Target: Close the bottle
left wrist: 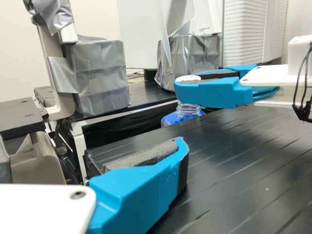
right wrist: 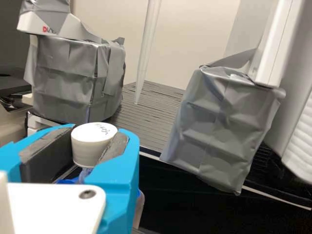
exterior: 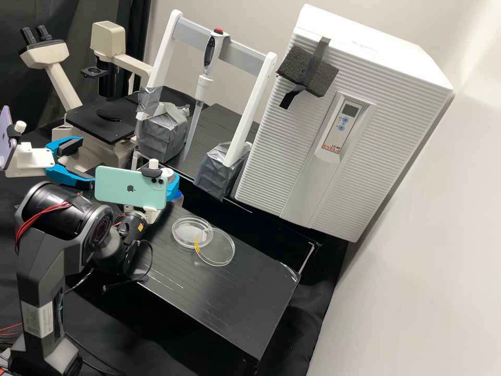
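The right gripper (right wrist: 82,155) pinched a white cap (right wrist: 93,138) directly over the neck of a blue bottle (right wrist: 84,175). Beyond, a pipette tip (right wrist: 146,48) hung between two tape-wrapped blocks (right wrist: 73,80).

— Where is the right hand (right wrist: 87,148)?
— Out in front of its folded dark grey arm (exterior: 52,230), held low, both blue fingers (right wrist: 119,170) pinched on a white cap (right wrist: 92,134).
— And the left hand (exterior: 83,161)?
— Farther left, held level, its fingers (exterior: 65,143) spread well apart.
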